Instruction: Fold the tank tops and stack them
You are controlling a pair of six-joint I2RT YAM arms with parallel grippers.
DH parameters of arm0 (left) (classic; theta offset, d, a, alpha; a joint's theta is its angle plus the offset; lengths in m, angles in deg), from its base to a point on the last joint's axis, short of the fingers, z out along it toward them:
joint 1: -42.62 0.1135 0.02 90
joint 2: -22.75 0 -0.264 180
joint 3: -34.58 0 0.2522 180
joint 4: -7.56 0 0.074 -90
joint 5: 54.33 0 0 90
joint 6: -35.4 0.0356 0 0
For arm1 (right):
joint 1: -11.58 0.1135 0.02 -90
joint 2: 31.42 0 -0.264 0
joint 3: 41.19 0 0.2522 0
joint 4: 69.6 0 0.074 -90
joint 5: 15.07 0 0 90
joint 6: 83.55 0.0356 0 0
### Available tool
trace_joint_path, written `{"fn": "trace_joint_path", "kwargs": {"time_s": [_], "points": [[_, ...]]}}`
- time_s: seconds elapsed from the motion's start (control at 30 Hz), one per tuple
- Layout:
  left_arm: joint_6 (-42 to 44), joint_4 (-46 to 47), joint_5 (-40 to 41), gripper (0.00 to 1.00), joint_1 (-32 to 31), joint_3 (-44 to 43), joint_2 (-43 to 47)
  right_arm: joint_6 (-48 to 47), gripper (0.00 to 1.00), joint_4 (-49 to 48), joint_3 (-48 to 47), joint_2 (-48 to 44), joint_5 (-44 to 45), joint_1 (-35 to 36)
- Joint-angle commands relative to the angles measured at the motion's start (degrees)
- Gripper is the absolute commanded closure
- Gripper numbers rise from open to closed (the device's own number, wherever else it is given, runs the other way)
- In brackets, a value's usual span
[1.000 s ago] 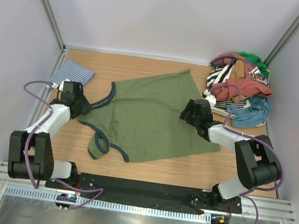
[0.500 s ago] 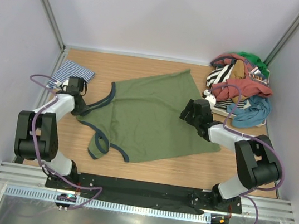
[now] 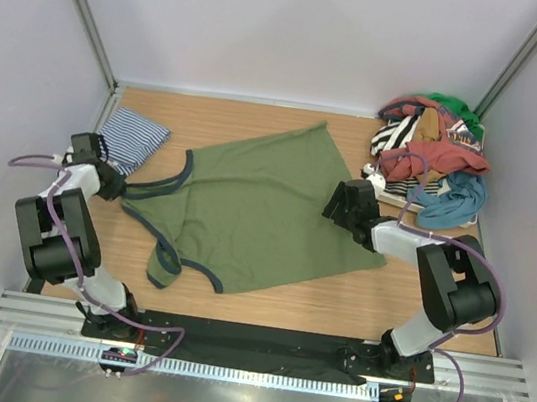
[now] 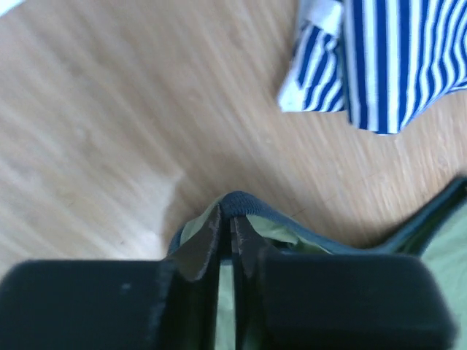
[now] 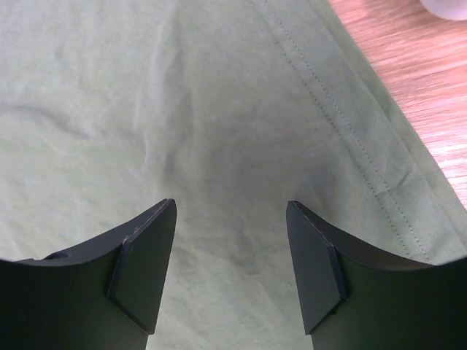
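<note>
A: Near the counter's (image 3: 334, 302) left edge, what do the left fingers (image 4: 204, 244) hold?
B: They pinch the navy strap of the olive tank top (image 3: 258, 205), which lies mid-counter. The right fingers (image 5: 146, 262) hover spread over its hem. A shallow pinch may slip when pulled, and the striped tank top (image 3: 132, 135) lies just beside.

The surface (image 3: 336, 292) is pale wood-grain board, smooth with a faint sheen. The olive tank top (image 3: 258, 205) is thin matt cloth, softly creased, with a line of stitching along its hem and a darker navy cloth trim (image 3: 165, 186). The striped tank top (image 3: 132, 135) is matt cloth too. The left gripper (image 4: 228, 219) and the right gripper (image 5: 231, 208) both have matt black plastic fingers. The rail (image 3: 485, 375) at the near edge is dull silver metal.
</note>
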Motion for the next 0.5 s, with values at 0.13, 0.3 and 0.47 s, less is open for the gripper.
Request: {"fn": "trace_joint_path", "kwargs": {"time_s": [0.13, 0.3, 0.47], "points": [[-1.9, 4.2, -7.3, 0.49, -1.3, -3.8, -0.6, 0.9, 0.32, -1.0, -2.1, 0.0, 1.5, -0.2], [0.0, -4.0, 8.8, 0.19, -7.5, -3.5, 9.3, 1.0, 0.31, -1.1, -2.2, 0.0, 1.1, -0.2], [1.0, -10.6, 16.9, 0.17, -19.2, -4.6, 17.1, 1.0, 0.32, -1.2, -2.3, 0.3, 0.9, -0.2]]}}
